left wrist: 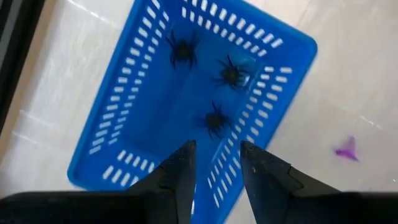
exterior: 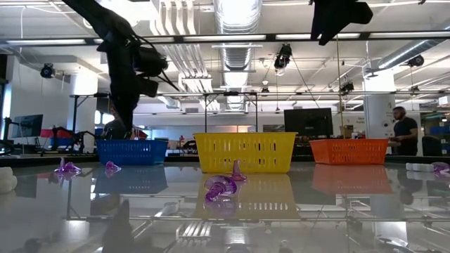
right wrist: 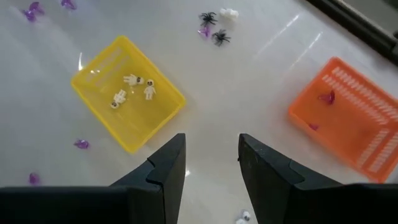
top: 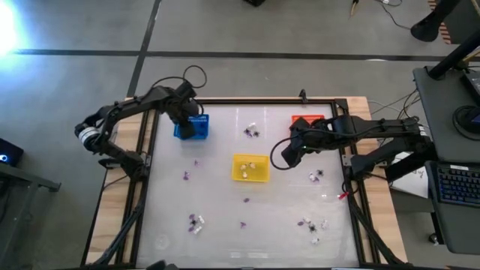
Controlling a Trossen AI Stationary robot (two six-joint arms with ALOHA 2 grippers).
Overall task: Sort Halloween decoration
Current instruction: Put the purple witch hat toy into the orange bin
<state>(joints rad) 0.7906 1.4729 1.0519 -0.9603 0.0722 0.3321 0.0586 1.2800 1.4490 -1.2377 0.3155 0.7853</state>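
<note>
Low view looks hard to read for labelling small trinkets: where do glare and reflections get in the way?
Low view: the glossy table mirrors the yellow basket and a purple trinket; ceiling lights wash out the top. High view: a bright flare at the upper left corner, pale sheen on the table.

1. The table (top: 225,232) has a pale glossy top inside a dark frame, with wood strips along the left and right edges.
2. A blue basket (top: 191,127) stands near the far left corner.
3. An orange basket (top: 307,120) stands near the far right corner, partly hidden by an arm.
4. A yellow basket (top: 250,167) stands near the middle.
5. Spiders and a white piece (top: 251,131) lie close together between the blue and orange baskets, toward the far edge.
6. Purple trinkets (top: 186,176) lie scattered over the left half.
7. Mixed trinkets (top: 196,223) lie near the front edge on the left; more (top: 311,225) lie toward the front right corner, and some (top: 316,176) near the right edge.
</note>
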